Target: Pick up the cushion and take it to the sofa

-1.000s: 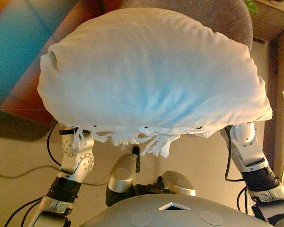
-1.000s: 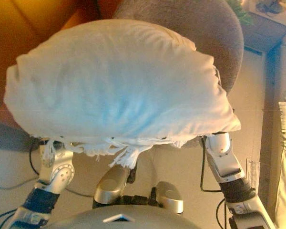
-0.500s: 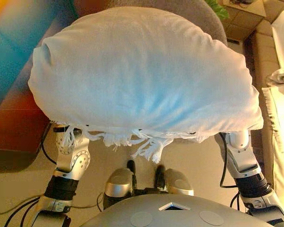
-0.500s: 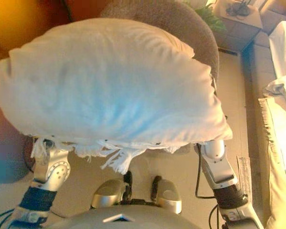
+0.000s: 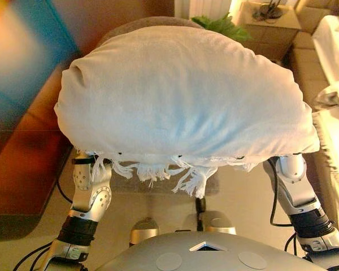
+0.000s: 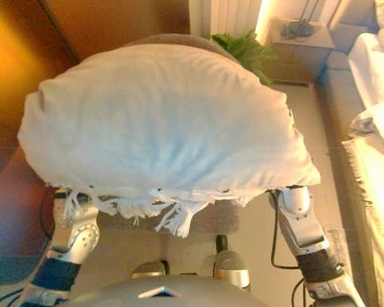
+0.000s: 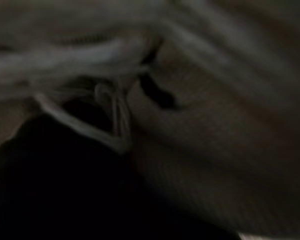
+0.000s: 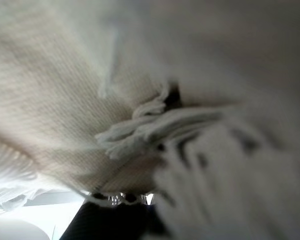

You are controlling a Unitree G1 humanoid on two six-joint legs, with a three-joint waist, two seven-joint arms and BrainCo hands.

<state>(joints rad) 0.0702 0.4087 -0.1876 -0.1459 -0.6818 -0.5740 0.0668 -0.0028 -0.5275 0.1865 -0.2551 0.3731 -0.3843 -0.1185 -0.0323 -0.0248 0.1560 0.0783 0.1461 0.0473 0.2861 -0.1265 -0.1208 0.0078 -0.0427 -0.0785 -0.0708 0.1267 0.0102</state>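
You are looking down on a white fringed cushion (image 5: 181, 96) being carried on both raised arms; it is hiding both hands, so their grip cannot be told.

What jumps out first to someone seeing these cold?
A big white cushion with a fringed near edge fills the middle of both eye views, carried on both arms, which disappear under it at either side. Behind it a grey chair and a green plant peek out; white bedding lies along the right.
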